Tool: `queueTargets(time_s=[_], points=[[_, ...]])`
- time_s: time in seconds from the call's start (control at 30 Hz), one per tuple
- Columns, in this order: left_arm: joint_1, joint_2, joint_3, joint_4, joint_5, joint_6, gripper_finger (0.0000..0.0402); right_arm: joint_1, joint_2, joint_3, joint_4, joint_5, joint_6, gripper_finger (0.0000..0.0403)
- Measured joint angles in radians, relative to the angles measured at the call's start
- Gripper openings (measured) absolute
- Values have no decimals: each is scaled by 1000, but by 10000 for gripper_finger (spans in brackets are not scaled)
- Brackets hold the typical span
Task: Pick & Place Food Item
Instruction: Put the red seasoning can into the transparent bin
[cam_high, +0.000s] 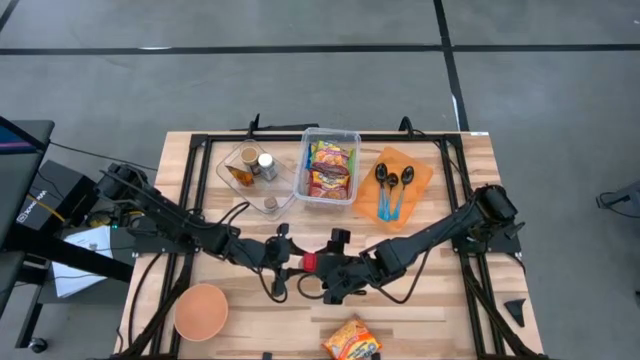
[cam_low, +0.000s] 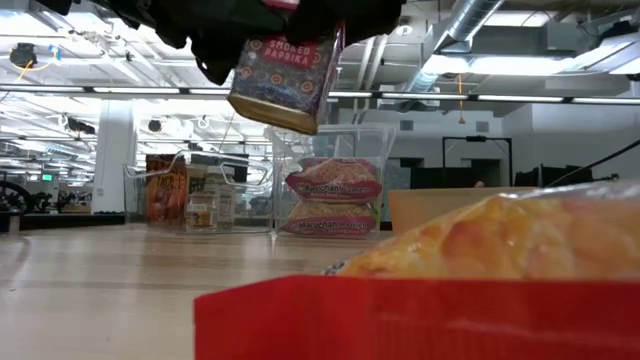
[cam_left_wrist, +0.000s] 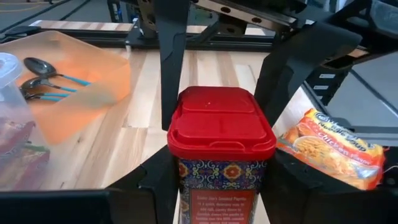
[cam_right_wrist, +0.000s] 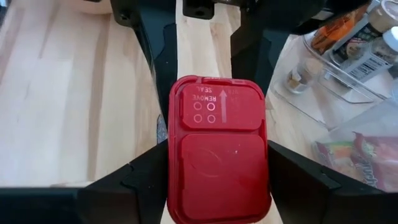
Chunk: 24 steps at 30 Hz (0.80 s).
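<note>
A smoked paprika tin with a red lid (cam_high: 310, 262) hangs above the middle of the table. It shows high and tilted in the low view (cam_low: 287, 80). My left gripper (cam_high: 288, 262) comes at it from the table's left and my right gripper (cam_high: 335, 270) from the right. Only my left gripper is shut on the tin; my right is part open around it. In the left wrist view the tin (cam_left_wrist: 221, 155) stands between my left fingers, with my right fingers beside its lid. The right wrist view looks onto the lid's top (cam_right_wrist: 217, 162). My left gripper pinches the tin's patterned body (cam_left_wrist: 186, 180) below the lid between its two fingers, coming level from the table's left. The tin is lifted clear of the table and tilted. My right gripper has the lid's two long sides (cam_right_wrist: 177, 180) between its two fingers, coming from the table's right, facing the lid's top.
A clear bin of ramen packets (cam_high: 330, 165) and a clear bin of spice jars (cam_high: 250, 165) stand at the far middle. An orange tray with spoons (cam_high: 402, 185) lies to their right. An orange bowl (cam_high: 202, 310) and a ramen packet (cam_high: 352, 342) lie near the front edge.
</note>
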Motion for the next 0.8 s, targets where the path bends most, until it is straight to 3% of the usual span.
queueTargets(time_s=[0.3,0.8], points=[[-9,-2,9,-79,-91,-20,167,4,-30,4,-105,82,56,236],[-11,-5,2,-76,-101,-24,167,15,-33,-1,-76,98,56,246]])
